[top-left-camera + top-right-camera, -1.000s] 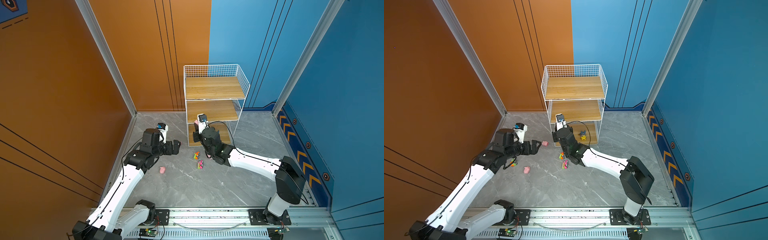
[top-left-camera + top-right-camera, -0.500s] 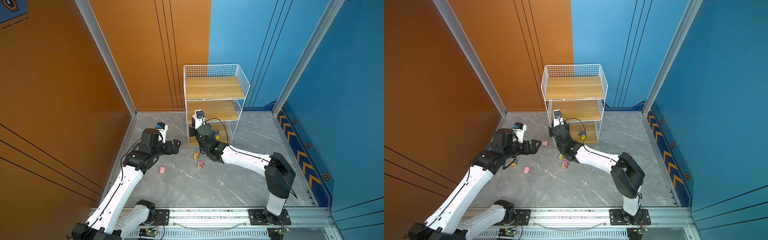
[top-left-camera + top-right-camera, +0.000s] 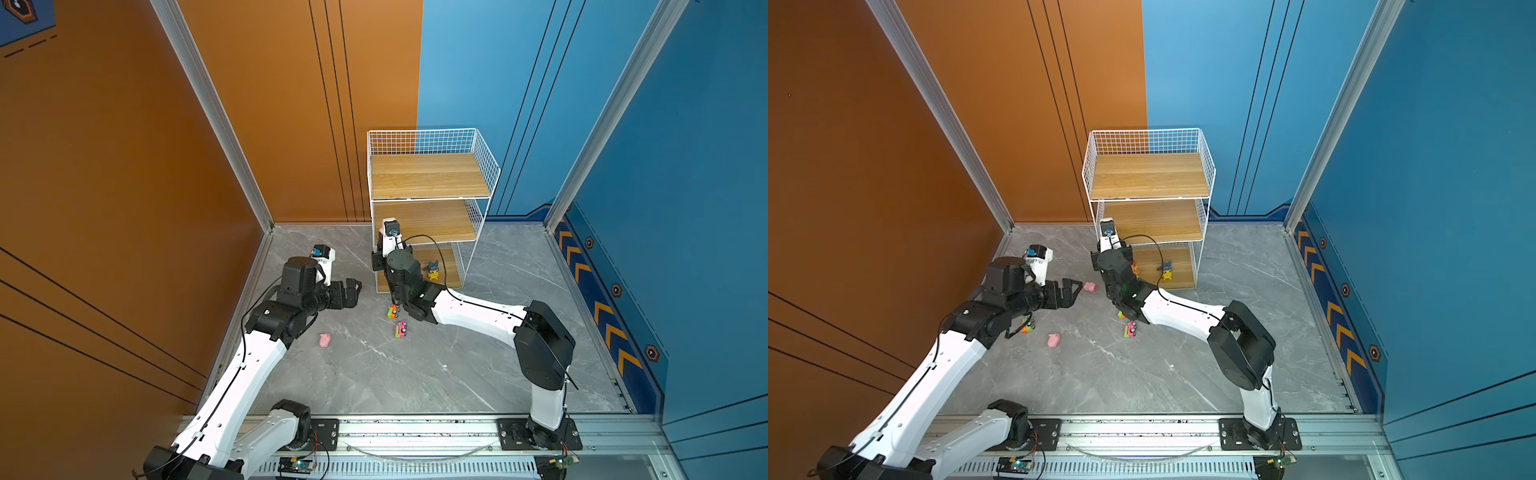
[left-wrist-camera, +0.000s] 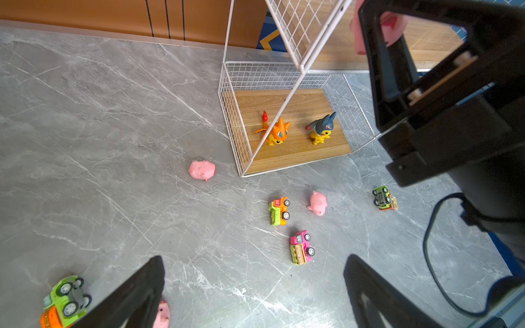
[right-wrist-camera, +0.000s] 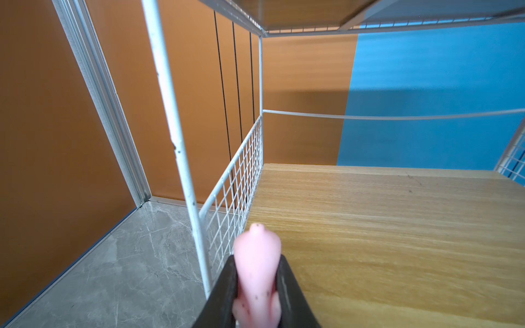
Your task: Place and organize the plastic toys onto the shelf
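In right end effector point(image 5: 257, 259): pig point(image 5: 257, 241) (pink)

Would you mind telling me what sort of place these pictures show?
Probably a staged robot test cell: two white arms bolted to an aluminium rail, orange and blue wall panels, and a white wire shelf with wooden boards.

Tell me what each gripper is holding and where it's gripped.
The right gripper pinches a pink pig by its two sides; the left gripper is open and empty.
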`<state>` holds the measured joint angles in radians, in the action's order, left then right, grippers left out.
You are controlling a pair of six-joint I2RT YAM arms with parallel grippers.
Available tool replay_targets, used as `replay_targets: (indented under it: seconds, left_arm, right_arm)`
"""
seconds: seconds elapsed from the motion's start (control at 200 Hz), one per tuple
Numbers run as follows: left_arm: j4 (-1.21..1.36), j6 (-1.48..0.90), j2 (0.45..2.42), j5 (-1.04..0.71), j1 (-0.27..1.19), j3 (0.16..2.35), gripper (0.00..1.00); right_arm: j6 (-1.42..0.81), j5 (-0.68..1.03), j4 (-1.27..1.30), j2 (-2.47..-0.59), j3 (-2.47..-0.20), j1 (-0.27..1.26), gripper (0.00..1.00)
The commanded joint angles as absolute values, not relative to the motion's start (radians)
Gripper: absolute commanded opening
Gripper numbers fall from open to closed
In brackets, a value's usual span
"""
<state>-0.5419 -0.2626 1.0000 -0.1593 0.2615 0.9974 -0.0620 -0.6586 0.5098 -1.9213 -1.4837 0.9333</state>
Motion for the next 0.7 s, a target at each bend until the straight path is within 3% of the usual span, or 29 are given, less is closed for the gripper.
replay_targets:
  seconds: [0.0,0.345,0.696]
  left_arm:
    - [-0.538,-0.273,0.983,-0.179,0.253,0.982,1.00]
    - [-0.537,-0.273,0.979,-0.184,0.250,0.979,1.00]
    - [-0.534,-0.273,0.980,-0.189,0.247,0.977,1.00]
  right_arm:
    - [-0.035,-0.700,0.546,-1.947,-1.521,0.937,0.24]
    - [-0.023,-0.725,0.528,-1.971,-1.552,0.936,0.27]
    - [-0.008,-0.723,0.504,-1.971,-1.565,0.936,0.38]
